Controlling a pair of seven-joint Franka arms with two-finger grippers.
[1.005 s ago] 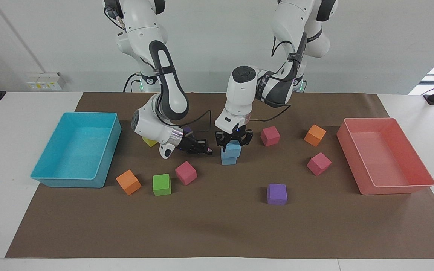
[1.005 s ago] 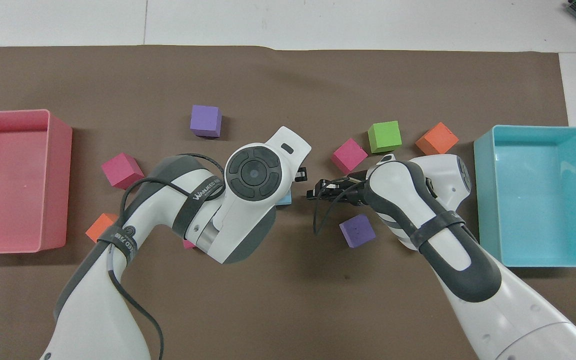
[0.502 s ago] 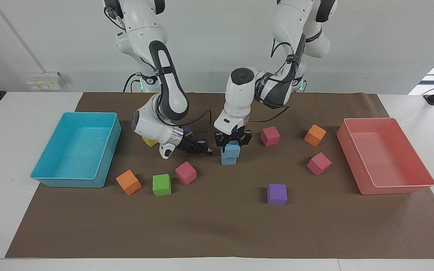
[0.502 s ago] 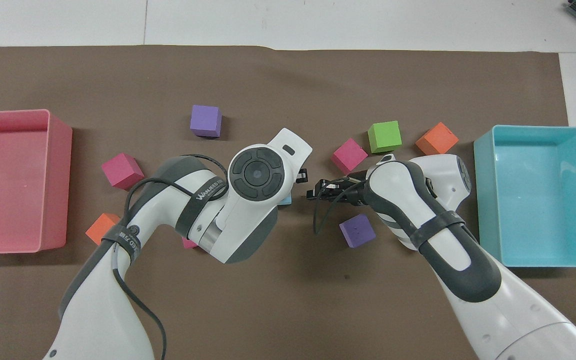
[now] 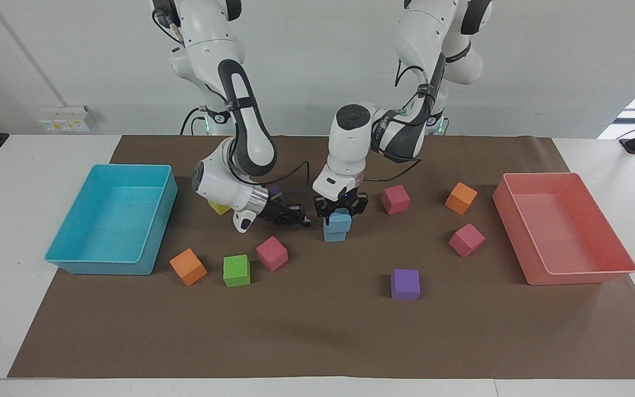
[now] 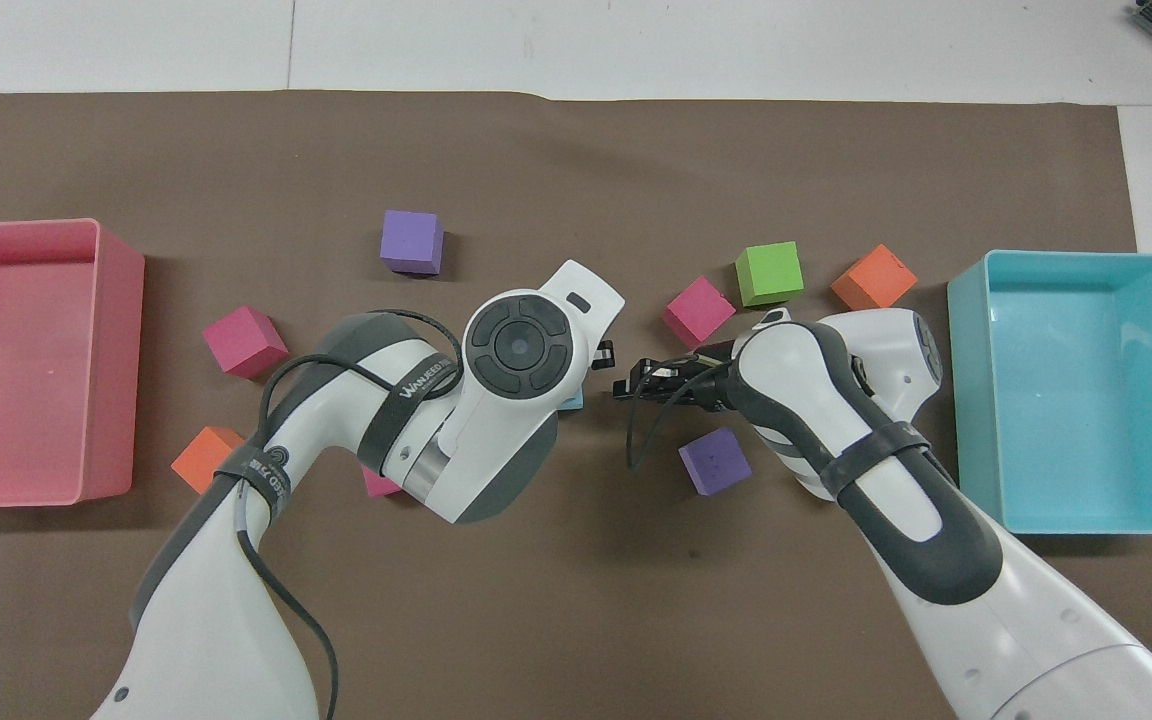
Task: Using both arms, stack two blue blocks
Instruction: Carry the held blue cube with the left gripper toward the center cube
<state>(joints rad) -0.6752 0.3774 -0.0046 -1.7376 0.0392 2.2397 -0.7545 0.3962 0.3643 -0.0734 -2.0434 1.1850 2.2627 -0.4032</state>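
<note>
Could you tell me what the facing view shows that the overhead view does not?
Only the facing view shows the two blue blocks stacked, the left hand at the upper one, and a yellow cube. Only the overhead view shows the purple cube near the right arm in full. Both show the right hand beside the stack and both trays.

white table (image 5: 36,160) w/ brown mat (image 5: 323,331)

We saw a turquoise rectangular plastic tray (image 5: 77,251) and a pink rectangular plastic tray (image 5: 585,275) at the two ends of a brown paper mat (image 5: 317,336), with green (image 5: 236,270), purple (image 5: 405,284), orange (image 5: 188,266) and magenta (image 5: 272,253) foam cubes scattered between them.
</note>
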